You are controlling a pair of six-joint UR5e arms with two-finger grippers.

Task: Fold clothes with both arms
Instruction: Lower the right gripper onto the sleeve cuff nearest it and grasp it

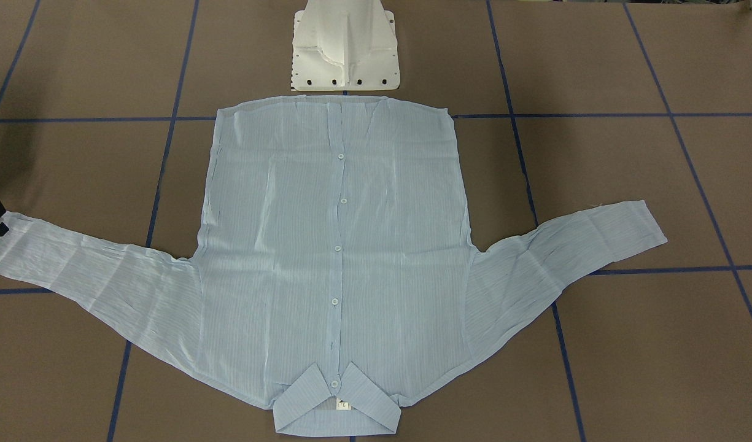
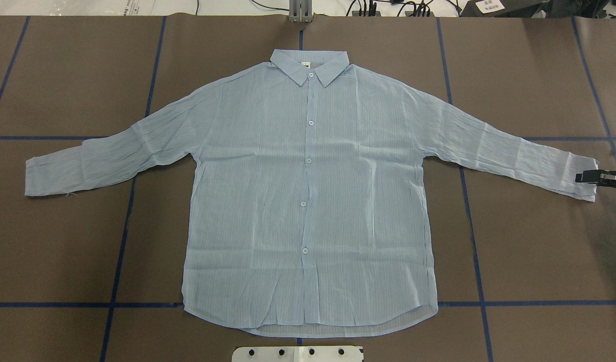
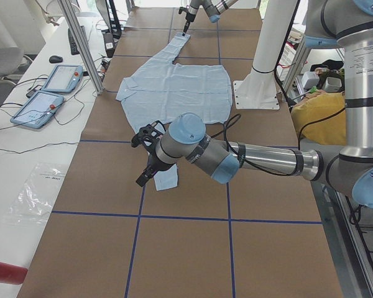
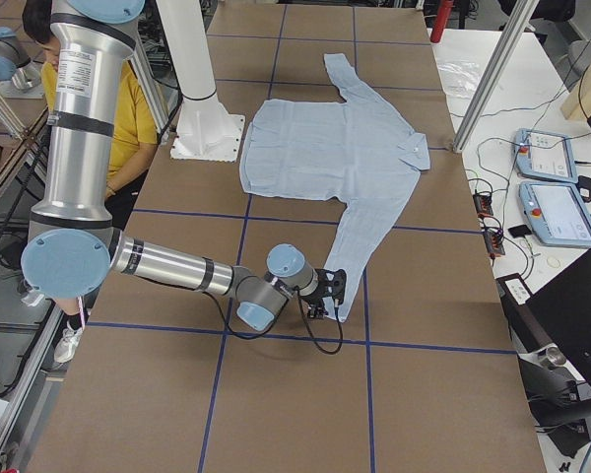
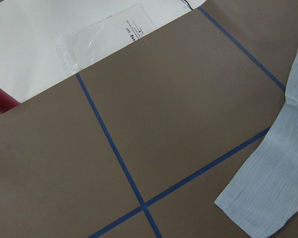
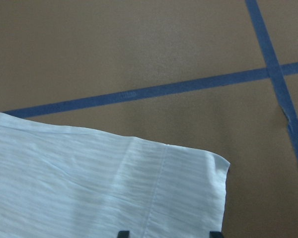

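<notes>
With the shirt [image 2: 308, 201] spread flat, buttons up, mid-table [image 2: 61, 251], the right gripper [image 2: 587, 177], fingers apart over a cuff [image 6: 188, 188], should pinch both layers squarely before lifting; the left gripper is empty, but whether it is open or closed cannot be told.

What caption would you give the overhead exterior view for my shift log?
Pale-blue shirt lying flat, button side up, collar at top; right gripper at one sleeve cuff.
</notes>
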